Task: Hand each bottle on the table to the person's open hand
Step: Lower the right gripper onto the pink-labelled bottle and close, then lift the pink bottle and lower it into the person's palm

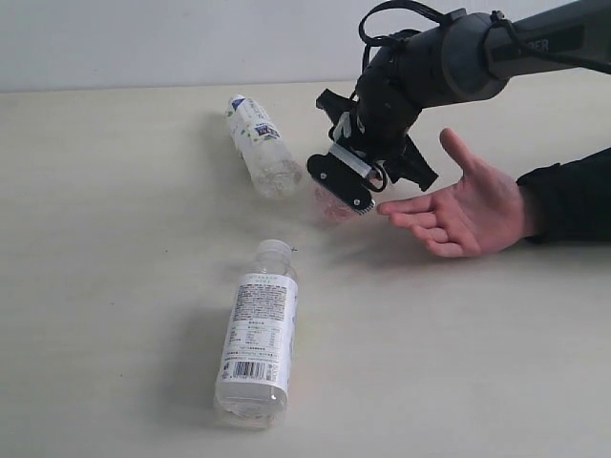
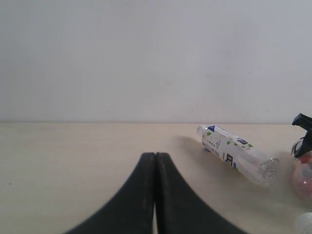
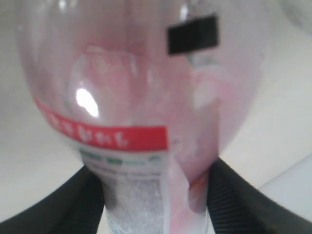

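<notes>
My right gripper [image 1: 349, 187] reaches down just left of the person's open hand [image 1: 468, 215], which is held palm up a little above the table [image 1: 115, 239]. Its fingers [image 3: 234, 200] press both sides of the pink bottle [image 3: 146, 73], which has a red band on its label. The same pink bottle [image 1: 334, 205] is a blurred shape under the gripper in the exterior view. A bottle with a green-leaf label [image 1: 258, 143] lies at the back, and a white-label bottle [image 1: 256, 334] lies near the front. My left gripper [image 2: 155, 157] is shut and empty, well above the table, with the leaf-label bottle [image 2: 236, 152] ahead.
The person's black sleeve [image 1: 573, 196] comes in from the right edge. My right arm [image 1: 449, 62] stretches in from the upper right. A pale wall [image 2: 156, 58] stands behind the table. The pink bottle [image 2: 303, 175] shows at the edge of the left wrist view.
</notes>
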Controlling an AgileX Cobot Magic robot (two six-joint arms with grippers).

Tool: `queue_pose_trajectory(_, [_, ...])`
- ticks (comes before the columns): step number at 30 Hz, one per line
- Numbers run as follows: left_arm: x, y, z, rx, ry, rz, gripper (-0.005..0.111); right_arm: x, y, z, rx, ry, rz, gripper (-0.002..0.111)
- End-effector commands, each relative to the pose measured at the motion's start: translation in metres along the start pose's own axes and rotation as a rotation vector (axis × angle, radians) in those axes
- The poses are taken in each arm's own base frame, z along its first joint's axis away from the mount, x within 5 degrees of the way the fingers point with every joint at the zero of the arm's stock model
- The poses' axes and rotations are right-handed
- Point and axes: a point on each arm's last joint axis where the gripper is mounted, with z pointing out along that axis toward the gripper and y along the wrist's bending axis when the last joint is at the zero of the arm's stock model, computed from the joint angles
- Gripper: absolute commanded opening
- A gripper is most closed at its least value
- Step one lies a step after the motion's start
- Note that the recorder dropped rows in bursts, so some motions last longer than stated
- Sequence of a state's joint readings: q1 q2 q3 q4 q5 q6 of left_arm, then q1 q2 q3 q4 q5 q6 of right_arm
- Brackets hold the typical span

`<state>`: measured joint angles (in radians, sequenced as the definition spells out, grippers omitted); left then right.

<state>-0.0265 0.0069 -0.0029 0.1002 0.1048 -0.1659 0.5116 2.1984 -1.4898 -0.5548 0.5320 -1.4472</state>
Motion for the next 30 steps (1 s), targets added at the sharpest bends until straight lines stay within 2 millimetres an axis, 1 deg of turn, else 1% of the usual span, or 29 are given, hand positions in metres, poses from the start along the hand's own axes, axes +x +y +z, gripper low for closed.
queue_pose_trajectory(1, [0.0,0.0,0.0,0.006,-0.006,-0.002,0.0,0.001,-0.002,-0.001,0.012,0.002,-0.011,0.012])
queue_pose_trajectory(4, [0.0,0.0,0.0,0.006,-0.006,-0.002,0.0,0.002,-0.002,-0.001,0.01,0.022,-0.045,0.002])
queue_pose_trajectory(5, [0.0,0.0,0.0,0.006,-0.006,-0.002,0.0,0.002,-0.003,-0.001,0.014,0.034,-0.069,0.0])
queue_pose_trajectory(8, [0.0,0.0,0.0,0.006,-0.006,-0.002,0.0,-0.001,-0.007,-0.003,0.028,0.078,-0.094,0.0])
queue_pose_trajectory(12, [0.0,0.0,0.0,0.006,-0.006,-0.002,0.0,-0.003,-0.013,-0.006,0.066,0.135,-0.083,0.0])
queue_pose_trajectory(18, [0.0,0.0,0.0,0.006,-0.006,-0.002,0.0,0.0,-0.017,-0.015,0.076,0.234,0.006,0.0])
queue_pose_trajectory(23, [0.0,0.0,0.0,0.006,-0.006,-0.002,0.0,0.011,-0.02,-0.036,0.06,0.324,0.183,0.0])
queue_pose_trajectory(28, [0.0,0.0,0.0,0.006,-0.006,-0.002,0.0,0.026,-0.03,-0.07,0.056,0.432,0.388,0.0])
queue_pose_trajectory(30, [0.0,0.0,0.0,0.006,-0.006,-0.002,0.0,0.029,-0.034,-0.082,0.05,0.456,0.483,0.0])
